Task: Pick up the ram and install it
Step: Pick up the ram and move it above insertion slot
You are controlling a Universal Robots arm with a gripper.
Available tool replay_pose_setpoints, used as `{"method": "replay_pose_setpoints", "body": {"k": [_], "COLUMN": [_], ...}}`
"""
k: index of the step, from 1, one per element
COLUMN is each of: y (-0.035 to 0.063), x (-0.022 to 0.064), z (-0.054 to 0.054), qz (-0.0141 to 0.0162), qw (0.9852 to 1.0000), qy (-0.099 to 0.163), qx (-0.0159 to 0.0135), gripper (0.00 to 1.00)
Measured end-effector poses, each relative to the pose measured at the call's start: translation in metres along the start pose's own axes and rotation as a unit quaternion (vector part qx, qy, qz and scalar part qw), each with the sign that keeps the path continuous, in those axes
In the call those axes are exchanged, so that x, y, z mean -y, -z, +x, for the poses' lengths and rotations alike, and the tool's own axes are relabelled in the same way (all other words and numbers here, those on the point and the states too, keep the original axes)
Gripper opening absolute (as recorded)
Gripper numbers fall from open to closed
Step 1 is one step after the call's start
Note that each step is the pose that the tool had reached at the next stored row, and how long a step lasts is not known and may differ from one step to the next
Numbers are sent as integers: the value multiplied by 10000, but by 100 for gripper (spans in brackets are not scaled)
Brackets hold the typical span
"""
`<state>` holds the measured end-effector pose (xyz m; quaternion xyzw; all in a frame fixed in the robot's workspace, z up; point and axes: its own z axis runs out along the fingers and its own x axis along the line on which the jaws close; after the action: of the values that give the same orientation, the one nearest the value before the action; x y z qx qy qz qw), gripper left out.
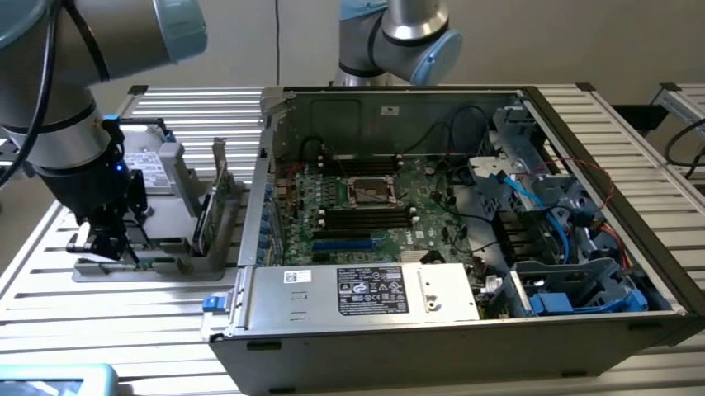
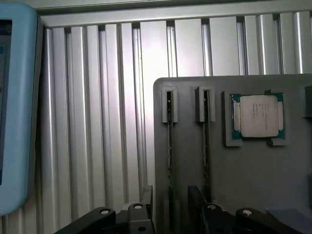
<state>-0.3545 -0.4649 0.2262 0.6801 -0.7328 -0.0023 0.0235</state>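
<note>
Two ram sticks stand edge-on in slots of a grey parts holder (image 2: 185,146): one ram stick (image 2: 169,146) and a second one (image 2: 206,146) beside it. My gripper (image 2: 170,199) is open, with one dark finger (image 2: 146,201) on each side of the first stick's near end, close above the holder and not touching the stick. In the exterior view the gripper (image 1: 105,246) hangs over the front end of the holder (image 1: 165,268), at that view's left of the open computer case (image 1: 441,313).
A CPU (image 2: 257,116) lies in a recess of the holder beside the sticks. A hard drive (image 1: 149,165) and an upright expansion card (image 1: 210,206) stand further back on it. The case's motherboard (image 1: 369,202) has black memory slots (image 1: 364,217). A light-blue device (image 2: 19,112) lies nearby.
</note>
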Motion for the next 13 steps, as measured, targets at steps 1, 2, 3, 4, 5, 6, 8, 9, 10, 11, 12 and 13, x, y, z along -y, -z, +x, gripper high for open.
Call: {"method": "replay_pose_setpoints", "body": {"k": [1, 2, 3, 4, 5, 6, 8, 9, 10, 11, 12, 13], "y": [-16, -32, -46, -60, -75, -91, -119, -131, -140, -148, -154, -160], "x": [1, 1, 2, 3, 2, 2, 3, 3, 3, 2, 1, 0], "z": [-2, -5, -6, -6, -7, -8, -8, -9, -8, -8, -8, -8], "qz": [-1, -2, -3, -3, -4, -4, -5, -5, -5, -5, -6, -6], "qw": [10000, 10000, 10000, 10000, 10000, 9999, 9999, 9999, 9999, 9999, 9999, 9999], "qy": [-20, -42, -63, -82, -99, -112, -128, -130, -131, -131, -132, -132], "qx": [0, 1, 2, 3, 3, 4, 4, 4, 5, 6, 6, 7], "gripper": [42, 42, 42, 42, 42, 42, 42, 42, 42, 42, 42, 42]}}
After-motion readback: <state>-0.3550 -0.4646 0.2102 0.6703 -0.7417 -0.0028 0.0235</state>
